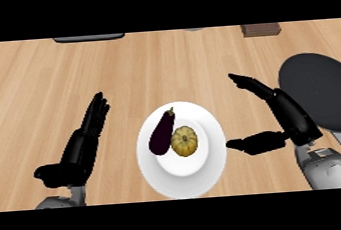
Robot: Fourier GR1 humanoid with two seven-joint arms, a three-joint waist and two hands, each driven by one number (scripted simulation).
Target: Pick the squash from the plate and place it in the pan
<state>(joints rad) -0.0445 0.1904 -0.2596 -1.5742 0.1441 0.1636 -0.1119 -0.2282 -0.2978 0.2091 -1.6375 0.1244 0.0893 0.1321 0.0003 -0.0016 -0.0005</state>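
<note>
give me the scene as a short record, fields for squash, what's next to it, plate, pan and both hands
squash: yellow, round, lying on the plate, not held
eggplant: dark purple, on the same plate, against the squash's left side
plate: white, on the wooden counter between the two hands
pan: dark, nothing in it, at the right edge, handle toward the robot
left hand: open, fingers straight, left of the plate
right hand: open, between plate and pan, thumb toward the plate

left hand [79, 143], right hand [281, 117], fingers straight
</note>
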